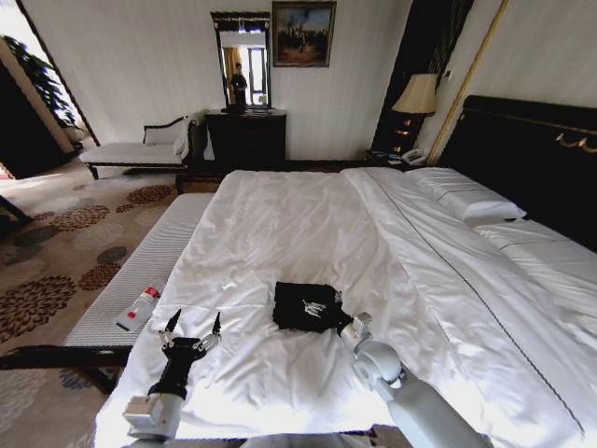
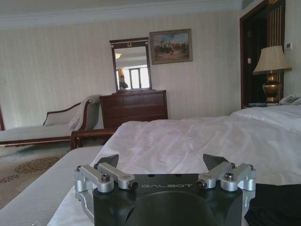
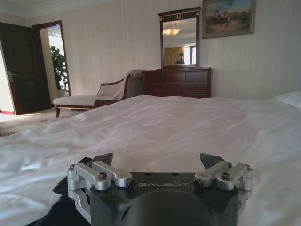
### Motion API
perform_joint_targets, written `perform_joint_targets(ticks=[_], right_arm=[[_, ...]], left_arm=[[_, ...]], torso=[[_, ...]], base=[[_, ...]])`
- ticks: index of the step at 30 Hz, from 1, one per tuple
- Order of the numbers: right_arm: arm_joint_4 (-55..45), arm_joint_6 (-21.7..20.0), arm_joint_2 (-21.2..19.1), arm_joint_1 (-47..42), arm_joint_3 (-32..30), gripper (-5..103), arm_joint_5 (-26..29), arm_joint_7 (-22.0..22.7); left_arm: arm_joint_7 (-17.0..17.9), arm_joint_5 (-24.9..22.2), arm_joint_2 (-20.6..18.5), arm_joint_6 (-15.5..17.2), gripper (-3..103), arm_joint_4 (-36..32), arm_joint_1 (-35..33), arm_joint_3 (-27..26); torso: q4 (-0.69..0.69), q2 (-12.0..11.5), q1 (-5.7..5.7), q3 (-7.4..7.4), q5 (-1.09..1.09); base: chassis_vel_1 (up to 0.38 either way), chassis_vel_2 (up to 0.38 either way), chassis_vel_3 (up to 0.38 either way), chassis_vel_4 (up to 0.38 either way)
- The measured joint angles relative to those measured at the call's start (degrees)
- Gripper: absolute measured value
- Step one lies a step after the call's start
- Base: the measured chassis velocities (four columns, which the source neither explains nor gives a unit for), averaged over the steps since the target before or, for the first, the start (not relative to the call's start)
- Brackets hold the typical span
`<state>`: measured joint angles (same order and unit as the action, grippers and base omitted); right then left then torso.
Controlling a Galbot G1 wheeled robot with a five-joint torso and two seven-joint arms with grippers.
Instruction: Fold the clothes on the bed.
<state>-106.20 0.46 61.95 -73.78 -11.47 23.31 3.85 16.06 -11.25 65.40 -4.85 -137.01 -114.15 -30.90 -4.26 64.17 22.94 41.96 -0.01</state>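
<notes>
Fingers of the left gripper [image 1: 194, 324] stood spread apart over bare duvet near the foot of the bed [image 1: 308, 224], touching nothing. The right gripper [image 1: 341, 314] was over the middle of the black T-shirt [image 1: 309, 305], its fingers likewise apart in the right wrist view and not clamped on cloth. The shirt lay as a small, squarish bundle on the white duvet, well short of the pillows. Judged by its look, it was light, limp cotton that would sag and slide; an edge or corner seemed the best hold. From the head camera the right gripper's silver finger links showed over the shirt, while both wrist cameras caught just a dark sliver of cloth beside the fingers.
</notes>
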Motion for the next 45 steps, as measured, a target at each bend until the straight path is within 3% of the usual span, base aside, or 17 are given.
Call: perform_joint_targets(ticks=[3,9,18,27,34,45], right_arm=[[0.4,2.5,1.2,-2.1,-3.0,100,-2.9,0.5],[-0.1,8.6,6.3,-10.6,-17.4,100,-11.1,0.0],[-2.1,16.2,11.7,-20.1,-27.3,100,-13.4,-0.9],[-4.8,18.5,11.6,-22.6,-28.9,100,-13.5,-2.3],[-9.0,16.1,10.2,-23.5,-29.9,100,-12.7,-2.3],[-9.0,15.9,10.2,-23.5,-29.8,100,-12.5,-2.3]], left_arm=[[0.0,0.0,0.0,0.0,100,0.0,0.0,0.0],[0.0,0.0,0.0,0.0,100,0.0,0.0,0.0],[0.0,0.0,0.0,0.0,100,0.0,0.0,0.0],[0.0,0.0,0.0,0.0,100,0.0,0.0,0.0],[0.0,0.0,0.0,0.0,100,0.0,0.0,0.0],[0.0,0.0,0.0,0.0,100,0.0,0.0,0.0]], torso=[[0.0,0.0,0.0,0.0,0.01],[-0.01,0.0,0.0,0.0,0.0],[-0.01,0.0,-0.01,-0.01,0.0],[0.0,0.0,0.0,-0.01,0.0],[0.0,0.0,0.0,0.0,0.0],[0.0,0.0,0.0,0.0,0.0]], base=[[0.0,0.0,0.0,0.0],[0.0,0.0,0.0,0.0],[0.0,0.0,0.0,0.0],[0.0,0.0,0.0,0.0],[0.0,0.0,0.0,0.0],[0.0,0.0,0.0,0.0]])
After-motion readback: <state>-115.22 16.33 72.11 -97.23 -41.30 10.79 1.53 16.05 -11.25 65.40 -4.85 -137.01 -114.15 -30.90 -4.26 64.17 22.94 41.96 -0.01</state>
